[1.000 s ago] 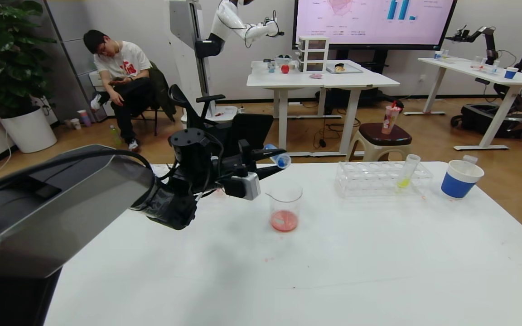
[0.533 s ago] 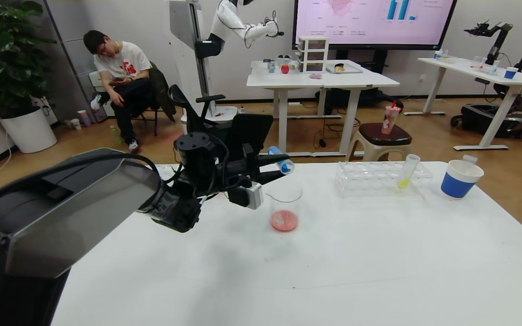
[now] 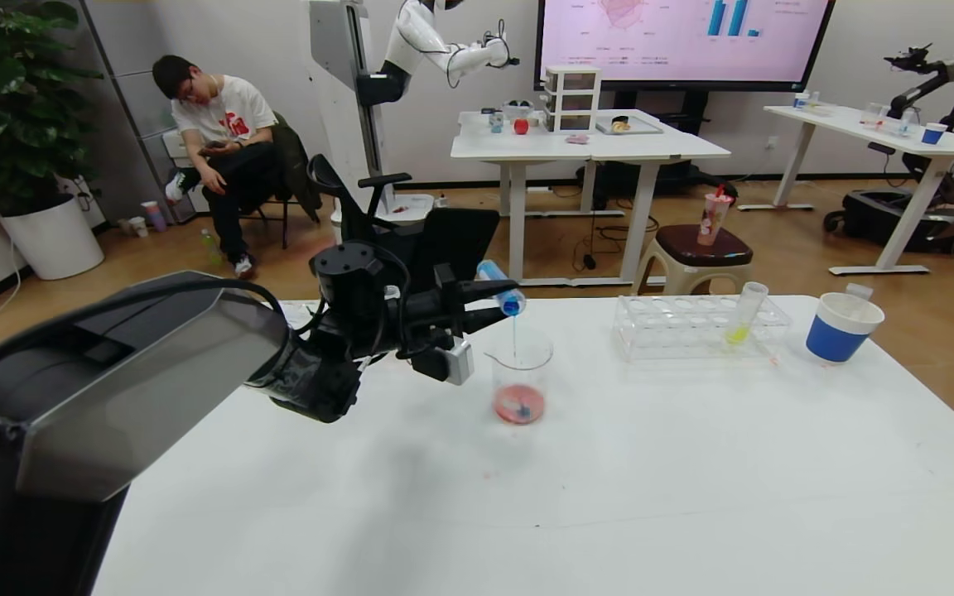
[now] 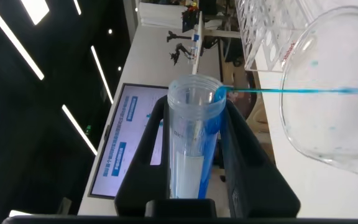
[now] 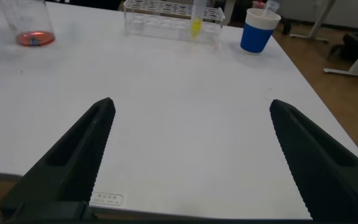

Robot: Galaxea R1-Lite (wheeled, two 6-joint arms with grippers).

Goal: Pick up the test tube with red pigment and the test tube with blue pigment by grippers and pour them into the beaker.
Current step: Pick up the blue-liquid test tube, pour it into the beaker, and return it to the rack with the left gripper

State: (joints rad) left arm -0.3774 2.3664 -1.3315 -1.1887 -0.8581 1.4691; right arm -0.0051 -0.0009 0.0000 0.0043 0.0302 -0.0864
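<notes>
The left tool (image 3: 489, 300) is clamped on the test tube with blue pigment (image 3: 500, 295), holding it above the beaker (image 3: 520, 379) near the middle of the white bench (image 3: 609, 480). The tube's long axis lies close to level, tipped slightly down toward the right, with its open mouth pointing right over the beaker's rim. A thin blue stream falls from the mouth into the beaker, where a blue patch sits in the shallow red liquid on the bottom. In the left wrist view the tube (image 4: 194, 137) shows between the two dark fingers (image 4: 247, 155), its closed end cut off, and the beaker (image 4: 334, 93) appears only in part.

The right tool (image 5: 191, 155) is out of the head view; its own camera shows its two fingers spread wide apart with nothing between them, over the near right part of the bench. Far right on the bench stands a clear rack (image 3: 696, 327) with a yellow-liquid tube (image 3: 744, 314) leaning in it, and a blue-and-white paper cup (image 3: 843, 327) beside it. The test tube with red pigment cannot be made out.
</notes>
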